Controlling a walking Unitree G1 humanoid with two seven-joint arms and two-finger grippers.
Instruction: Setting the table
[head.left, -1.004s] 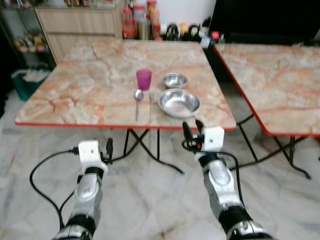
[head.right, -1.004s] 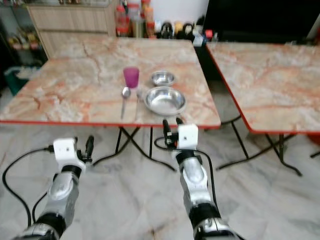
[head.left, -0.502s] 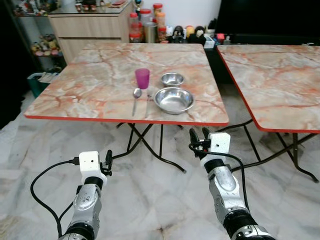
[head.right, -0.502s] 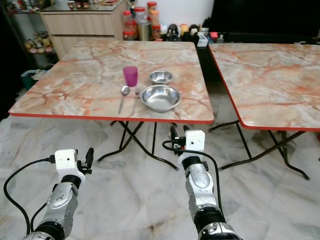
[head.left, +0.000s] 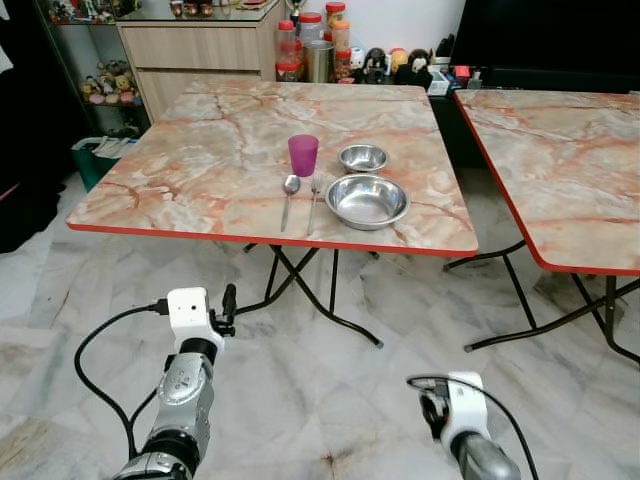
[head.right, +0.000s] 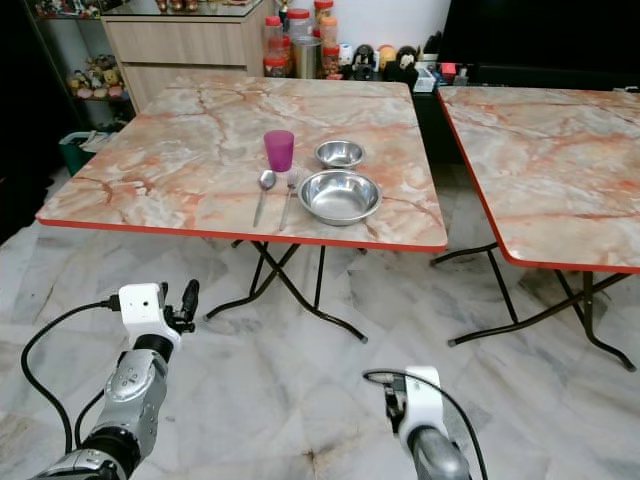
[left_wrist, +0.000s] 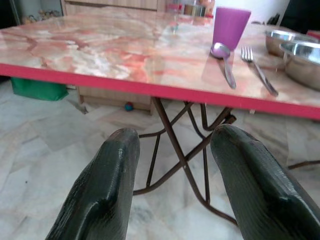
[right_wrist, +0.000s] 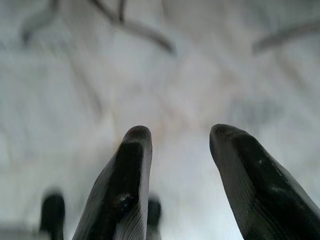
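Marble bench (head.left: 200, 160) looks set: cup (head.left: 302, 155), spoon (head.left: 288, 196), fork (head.left: 313, 198), two bowls (head.left: 367, 200). Both grippers' fingers (left_wrist: 105, 200) spread, empty, only the right one low.

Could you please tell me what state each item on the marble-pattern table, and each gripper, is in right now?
Purple plastic cup: upright.
Small steel bowl: upright, empty.
Large steel bowl: upright, empty.
Metal spoon: lying flat beside the fork.
Metal fork: lying flat.
Left gripper: open, holding nothing.
Right gripper: open, holding nothing, pointing at the floor.
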